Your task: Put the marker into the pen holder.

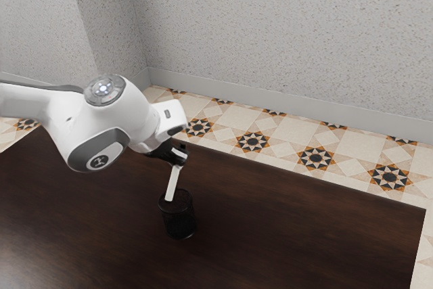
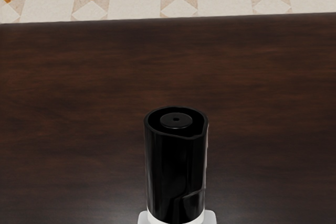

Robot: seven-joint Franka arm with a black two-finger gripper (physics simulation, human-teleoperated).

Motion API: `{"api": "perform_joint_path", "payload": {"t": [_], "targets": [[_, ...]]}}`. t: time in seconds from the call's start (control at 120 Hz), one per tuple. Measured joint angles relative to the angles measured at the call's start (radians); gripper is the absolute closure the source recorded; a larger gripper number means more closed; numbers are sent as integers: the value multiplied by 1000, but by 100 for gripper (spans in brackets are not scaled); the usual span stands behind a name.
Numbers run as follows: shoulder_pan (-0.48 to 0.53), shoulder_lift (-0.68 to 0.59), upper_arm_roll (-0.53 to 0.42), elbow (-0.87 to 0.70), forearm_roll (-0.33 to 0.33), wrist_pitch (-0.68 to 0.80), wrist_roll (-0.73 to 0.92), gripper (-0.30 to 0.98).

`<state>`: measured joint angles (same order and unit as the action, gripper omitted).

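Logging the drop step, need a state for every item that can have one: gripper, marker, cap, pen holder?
Gripper: shut on the marker, above the pen holder.
Marker: held, slanted in the exterior view, white body downward; lower end at the holder's mouth, can't tell if inside.
Black cap: looks to be on, at the marker's upper end.
Pen holder: upright on the table.
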<state>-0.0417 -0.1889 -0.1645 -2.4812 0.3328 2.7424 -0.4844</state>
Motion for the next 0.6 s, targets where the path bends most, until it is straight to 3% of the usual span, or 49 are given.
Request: {"api": "perform_joint_path", "payload": {"t": [0.225, 0.4, 0.6], "targets": [[-2, -1, 2, 1, -1, 4, -9, 34], [38, -1, 12, 25, -9, -18, -12, 15], [50, 57, 47, 487, -116, -450, 29, 6]]}}
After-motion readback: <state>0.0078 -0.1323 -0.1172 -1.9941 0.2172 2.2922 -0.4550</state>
